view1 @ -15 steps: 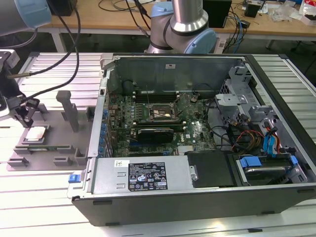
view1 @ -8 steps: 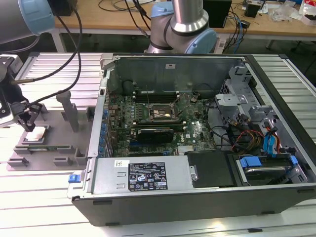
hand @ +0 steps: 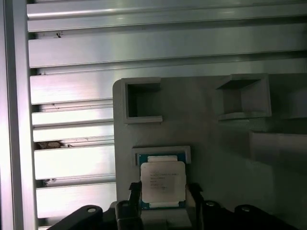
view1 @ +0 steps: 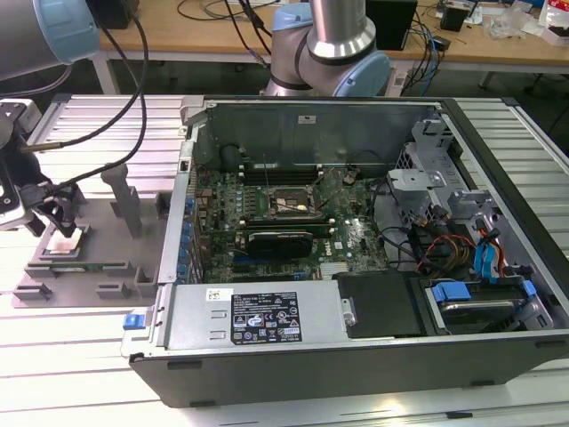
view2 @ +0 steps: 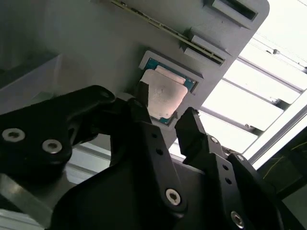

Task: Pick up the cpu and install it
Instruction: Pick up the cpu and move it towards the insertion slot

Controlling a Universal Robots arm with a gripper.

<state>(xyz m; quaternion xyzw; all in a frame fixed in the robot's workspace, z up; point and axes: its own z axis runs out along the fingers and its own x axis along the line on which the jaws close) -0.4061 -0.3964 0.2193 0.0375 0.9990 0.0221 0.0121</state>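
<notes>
Cpu [view1: 65, 243] [view2: 164, 96] [hand: 163, 184]: square chip with a pale metal top and a green-blue rim, lying flat in a shallow framed nest on the grey holder plate [view1: 93, 267] [view2: 96, 48] [hand: 206, 134], near the plate edge that faces away from the computer case.
Gripper [view1: 51, 228] [view2: 165, 105] [hand: 164, 193]: black, low over the holder plate at the cpu's nest.
Gripper state: spread apart, with one fingertip [view2: 143, 95] on one side of the cpu and the other on the opposite side, each just beside an edge. Whether they press on the chip cannot be told, and the chip sits in its nest.
Holder plate: flat on the slatted aluminium table [view1: 98, 124] [hand: 72, 86]. In the first wrist view it carries two square walled pockets [hand: 142, 100] beyond the cpu, and in the exterior view grey upright posts [view1: 120, 191] stand on it.
Computer case [view1: 356, 360]: lies open on its side, just beside the holder plate on the exterior view's right.
CPU socket [view1: 286, 203]: dark square frame on the green motherboard inside the case, well apart from the holder plate.
Black card [view1: 280, 241]: long and rectangular, on the motherboard just beside the socket, also well apart from the holder plate.
Robot arm [view1: 333, 40]: its base joints rise behind the case, farther from the holder plate than the case's near wall.
</notes>
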